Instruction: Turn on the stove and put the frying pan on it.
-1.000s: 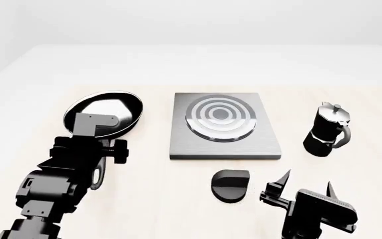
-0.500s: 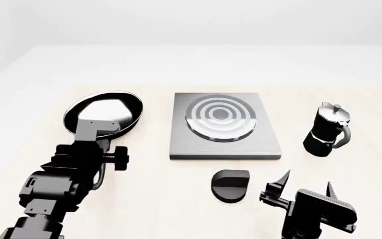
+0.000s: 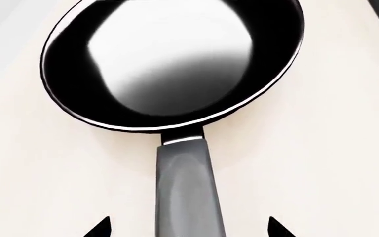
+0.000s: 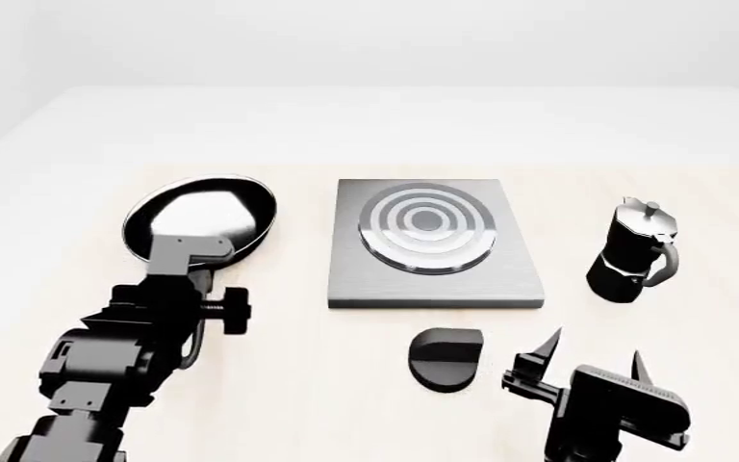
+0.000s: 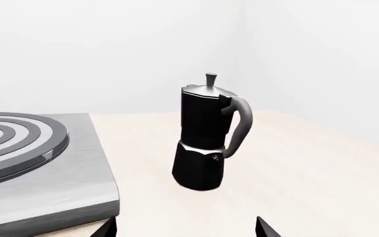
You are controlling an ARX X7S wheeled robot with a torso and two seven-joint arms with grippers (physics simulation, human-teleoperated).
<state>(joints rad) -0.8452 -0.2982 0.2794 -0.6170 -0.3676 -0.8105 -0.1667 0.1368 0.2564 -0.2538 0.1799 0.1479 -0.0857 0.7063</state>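
The frying pan [image 4: 203, 214] lies on the table left of the stove [image 4: 431, 252], its grey handle [image 3: 186, 187] pointing toward me. My left gripper [image 3: 187, 231] is open, its fingertips [image 3: 100, 230] standing on either side of the handle without touching it. In the head view the left wrist [image 4: 188, 252] covers the handle. The black knob [image 4: 445, 358] sits in front of the stove. My right gripper [image 4: 595, 354] is open and empty, to the right of the knob; the right wrist view shows its fingertips [image 5: 265, 229] with bare table between them.
A black moka pot [image 4: 633, 252] stands upright right of the stove, and shows in the right wrist view [image 5: 206, 138] beside the stove's corner [image 5: 77, 182]. Only a narrow strip of the pale table lies behind the stove.
My left gripper has come down and slightly nearer along the pan handle. The pan, stove, knob and right arm have not moved.
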